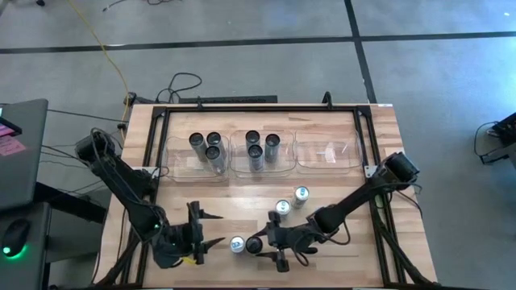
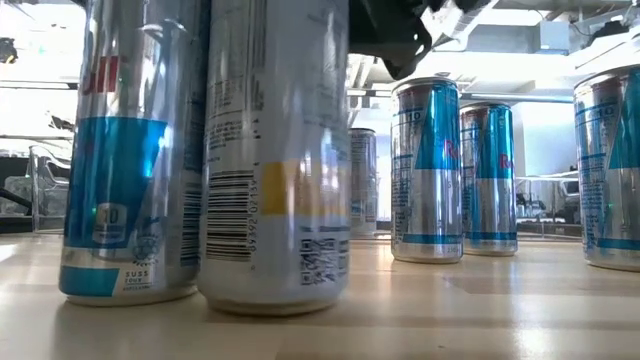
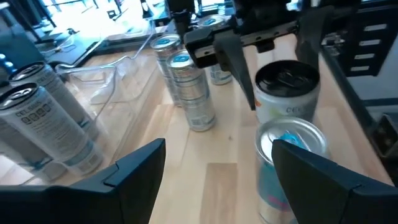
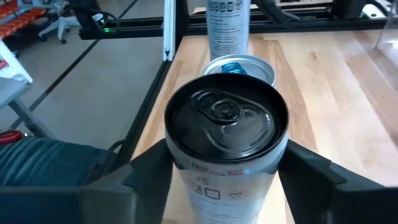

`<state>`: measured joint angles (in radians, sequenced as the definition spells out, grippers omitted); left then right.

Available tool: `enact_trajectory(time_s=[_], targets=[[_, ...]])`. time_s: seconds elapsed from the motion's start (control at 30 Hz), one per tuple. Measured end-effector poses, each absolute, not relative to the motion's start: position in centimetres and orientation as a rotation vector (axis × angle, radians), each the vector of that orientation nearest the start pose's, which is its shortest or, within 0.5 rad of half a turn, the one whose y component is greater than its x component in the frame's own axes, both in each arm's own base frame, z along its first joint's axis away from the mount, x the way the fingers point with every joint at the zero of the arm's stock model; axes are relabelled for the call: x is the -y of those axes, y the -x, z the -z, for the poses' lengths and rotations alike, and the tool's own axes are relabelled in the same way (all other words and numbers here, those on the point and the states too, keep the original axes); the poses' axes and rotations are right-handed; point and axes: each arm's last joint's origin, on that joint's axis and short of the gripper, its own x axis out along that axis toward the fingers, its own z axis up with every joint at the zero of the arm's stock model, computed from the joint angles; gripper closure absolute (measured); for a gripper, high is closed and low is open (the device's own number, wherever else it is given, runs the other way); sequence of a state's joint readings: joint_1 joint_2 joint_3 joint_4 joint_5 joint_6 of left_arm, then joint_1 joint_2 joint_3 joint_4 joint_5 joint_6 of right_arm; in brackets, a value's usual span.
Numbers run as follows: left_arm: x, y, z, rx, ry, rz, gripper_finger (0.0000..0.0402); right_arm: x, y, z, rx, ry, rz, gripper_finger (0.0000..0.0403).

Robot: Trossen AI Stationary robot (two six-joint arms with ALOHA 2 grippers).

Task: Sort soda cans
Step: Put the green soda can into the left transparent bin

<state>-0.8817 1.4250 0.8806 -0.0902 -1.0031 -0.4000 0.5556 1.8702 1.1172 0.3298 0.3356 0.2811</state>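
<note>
A light wooden desk is seen from above, with three clear plastic bins set in a row along its far side. Three dark-topped cans are held upright in the left bin, and three more in the middle bin; the right bin is seen with only a small label in it.

Near the front edge, the right gripper is placed around a dark-topped can, which stands upright on the desk. In the right wrist view its two fingers are spread on either side of the can's body; whether they press on it cannot be told. Just beside this can, toward the left arm, a blue-topped can stands upright.

Two further blue-topped cans stand on the open desk between the bins and the right arm, close to each other but apart.

The left gripper is positioned at the front left of the desk, its fingers spread wide and holding nothing, pointed toward the blue-topped can beside it.

In the low view, the two nearest cans are seen close together on the left of the picture.
</note>
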Motion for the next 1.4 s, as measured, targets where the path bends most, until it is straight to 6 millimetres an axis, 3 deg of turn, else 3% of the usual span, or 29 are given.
enact_trajectory(time_s=[0.2,0.5,0.8,0.93,1.13,1.23,1.4], targets=[[19.4,-21.8,-23.8,-0.383,-0.096,-0.191,0.0111,-19.7,-34.9,-19.9,-0.411,-0.092,-0.14,0.0195],[18.8,-23.3,-24.7,-0.342,-0.177,-0.106,0.0111,-17.0,-34.4,-24.2,-0.326,0.003,-0.063,0.0192],[15.6,-25.9,-24.8,-0.368,-0.13,-0.151,0.0073,-13.6,-35.9,-24.7,-0.295,0.043,0.015,0.0192],[14.6,-26.5,-24.8,-0.367,-0.123,-0.171,0.005,-13.2,-36.2,-25.2,-0.246,0.048,-0.001,0.0192],[13.6,-27.1,-24.8,-0.379,-0.132,-0.16,0.0046,-12.8,-36.5,-25.7,-0.201,0.022,-0.051,0.0192],[13.7,-27.1,-24.9,-0.375,-0.174,-0.172,0.0069,-12.6,-36.6,-25.7,-0.207,0.021,-0.043,0.0192],[13.8,-26.5,-25.5,-0.354,-0.197,-0.18,0.0154,-12.2,-36.7,-25.7,-0.206,0.021,-0.037,0.0192]])
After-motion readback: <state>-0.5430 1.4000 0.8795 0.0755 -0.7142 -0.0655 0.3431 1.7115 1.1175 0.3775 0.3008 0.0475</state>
